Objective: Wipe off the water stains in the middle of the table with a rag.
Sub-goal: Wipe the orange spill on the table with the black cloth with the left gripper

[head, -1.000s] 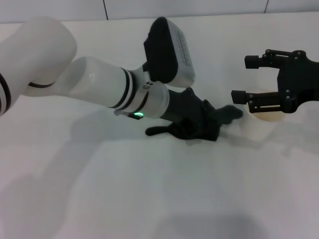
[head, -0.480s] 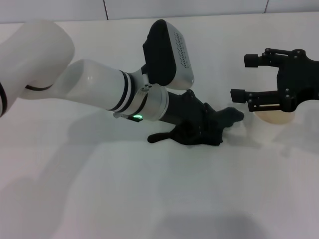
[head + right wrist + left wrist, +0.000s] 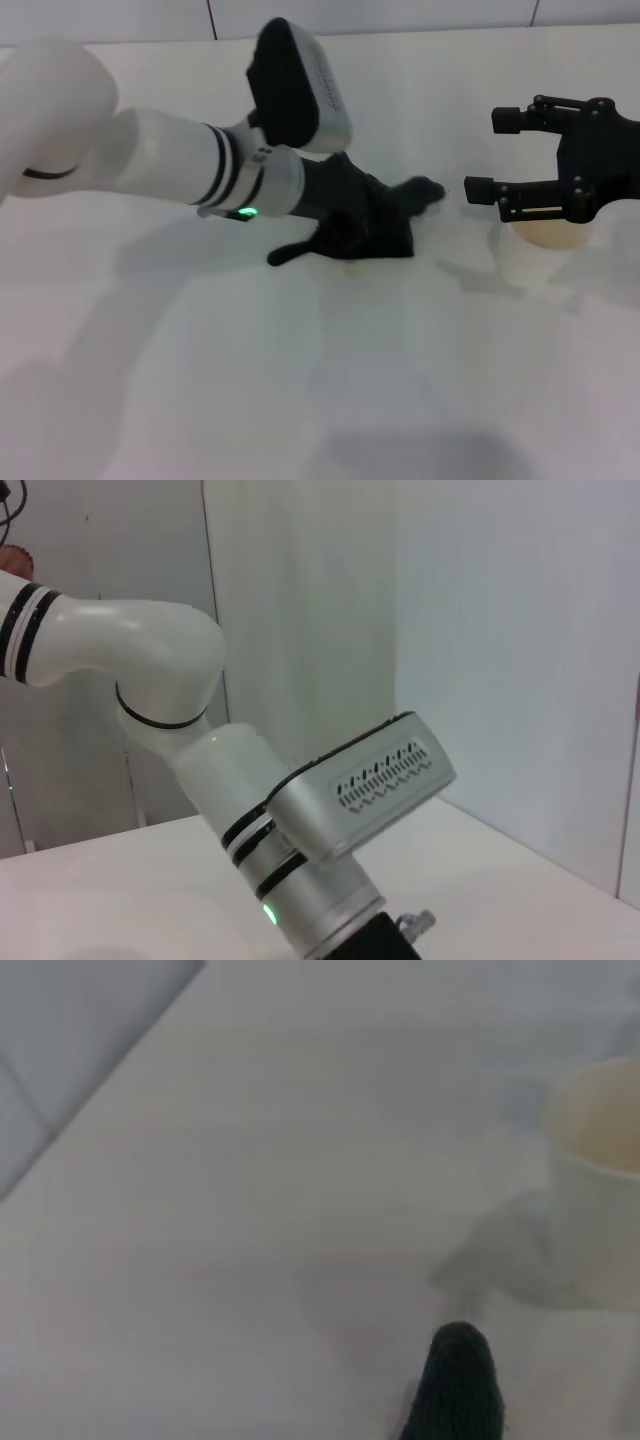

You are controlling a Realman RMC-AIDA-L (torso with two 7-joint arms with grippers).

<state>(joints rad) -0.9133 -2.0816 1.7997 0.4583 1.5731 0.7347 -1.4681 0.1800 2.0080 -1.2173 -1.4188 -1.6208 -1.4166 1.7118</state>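
Note:
My left gripper point(image 3: 372, 215) is shut on the black-teal rag point(image 3: 385, 240) and presses it onto the white table point(image 3: 300, 360) at mid-table. The rag's narrow tail point(image 3: 290, 254) trails toward my left on the tabletop. One end of the rag point(image 3: 424, 189) sticks out toward the cup, and it also shows in the left wrist view point(image 3: 455, 1385). A faint orange-amber water stain shows just at the rag's near edge. My right gripper point(image 3: 490, 155) is open and empty, hovering just above the paper cup.
A white paper cup point(image 3: 540, 250) stands on the table at the right, below my right gripper, and also shows in the left wrist view point(image 3: 600, 1190). A grey tiled wall strip point(image 3: 400, 15) runs along the far edge. My left forearm point(image 3: 320, 880) fills the right wrist view.
My left gripper has dragged the rag across the table toward my left and slightly away from me, away from the cup. The right gripper has not moved.

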